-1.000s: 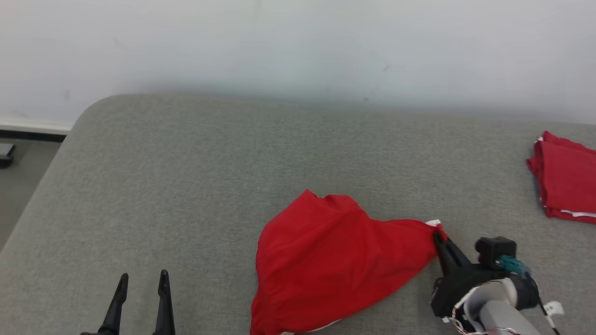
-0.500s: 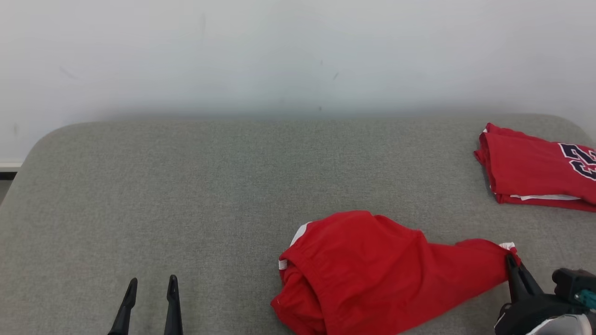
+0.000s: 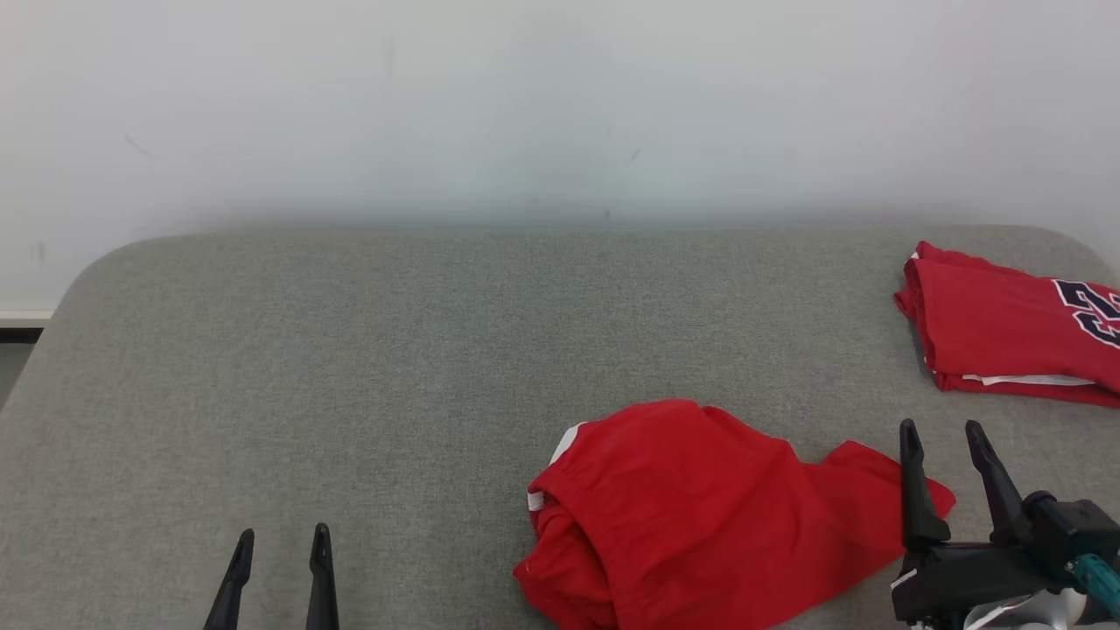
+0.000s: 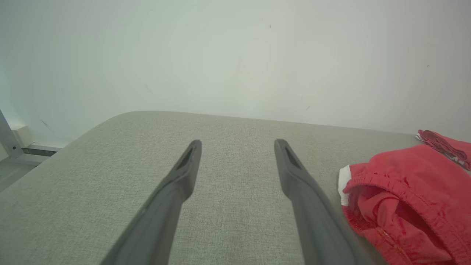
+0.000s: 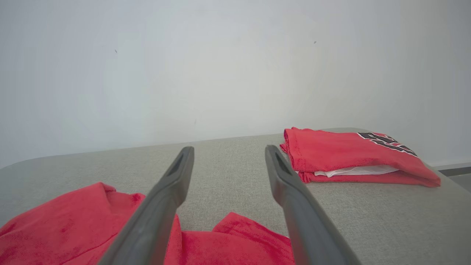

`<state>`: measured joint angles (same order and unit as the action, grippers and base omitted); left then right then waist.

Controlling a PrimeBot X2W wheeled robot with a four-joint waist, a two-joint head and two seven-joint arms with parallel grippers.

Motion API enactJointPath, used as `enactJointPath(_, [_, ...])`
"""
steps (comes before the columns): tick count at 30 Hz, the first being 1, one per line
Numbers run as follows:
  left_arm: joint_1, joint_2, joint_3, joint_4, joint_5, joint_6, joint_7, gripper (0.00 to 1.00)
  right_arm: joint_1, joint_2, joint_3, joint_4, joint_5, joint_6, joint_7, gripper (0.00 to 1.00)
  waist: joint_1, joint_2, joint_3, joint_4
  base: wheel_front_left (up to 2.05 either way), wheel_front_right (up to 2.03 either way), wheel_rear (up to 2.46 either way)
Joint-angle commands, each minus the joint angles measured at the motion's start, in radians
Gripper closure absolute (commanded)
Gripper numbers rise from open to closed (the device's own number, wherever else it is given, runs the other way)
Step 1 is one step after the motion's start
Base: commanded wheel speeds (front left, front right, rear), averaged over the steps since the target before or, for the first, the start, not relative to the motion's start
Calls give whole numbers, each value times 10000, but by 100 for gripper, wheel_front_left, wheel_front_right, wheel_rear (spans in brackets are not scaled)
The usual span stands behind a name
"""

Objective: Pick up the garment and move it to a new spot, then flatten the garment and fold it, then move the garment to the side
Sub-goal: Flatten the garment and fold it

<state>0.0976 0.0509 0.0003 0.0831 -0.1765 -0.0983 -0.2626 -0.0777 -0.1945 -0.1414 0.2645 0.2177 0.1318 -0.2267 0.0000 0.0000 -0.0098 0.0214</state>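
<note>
Head view: right gripper (image 3: 941, 427) now off the garment (image 3: 682, 499) (fingers apart).

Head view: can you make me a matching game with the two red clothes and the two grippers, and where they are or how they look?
Things:
1. crumpled red garment
2. folded red shirt
3. left gripper
4. right gripper

Places and states:
A. folded flat, at the far right of the grey surface
B. open, at the right end of the heap
C. bunched in a heap, front middle
D. open, over bare grey fabric at the lower left

Pairs: 1-C, 2-A, 3-D, 4-B.
</note>
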Motion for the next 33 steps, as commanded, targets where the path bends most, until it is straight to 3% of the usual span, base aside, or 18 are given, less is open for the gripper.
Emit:
enactJointPath(1, [112, -10, 66, -60, 77, -45, -29, 0, 195, 146, 61, -268, -108, -28, -114, 0, 0, 0, -32, 39, 0, 0, 0])
enactJointPath(12, [223, -11, 303, -167, 289, -52, -29, 0, 1256, 884, 722, -1503, 96, -28, -380, 0, 0, 0, -118, 175, 0, 0, 0])
enactJointPath(20, [295, -11, 409, -47, 407, -49, -29, 0, 1669, 1204, 1015, -1630, 127, -28, -388, 0, 0, 0, -28, 43, 0, 0, 0])
enactJointPath(33, [-1249, 334, -401, 915, 429, -318, -29, 0, 1098, 1178, 1333, -1563, 25, -28, -390, 0, 0, 0, 522, -729, 0, 0, 0])
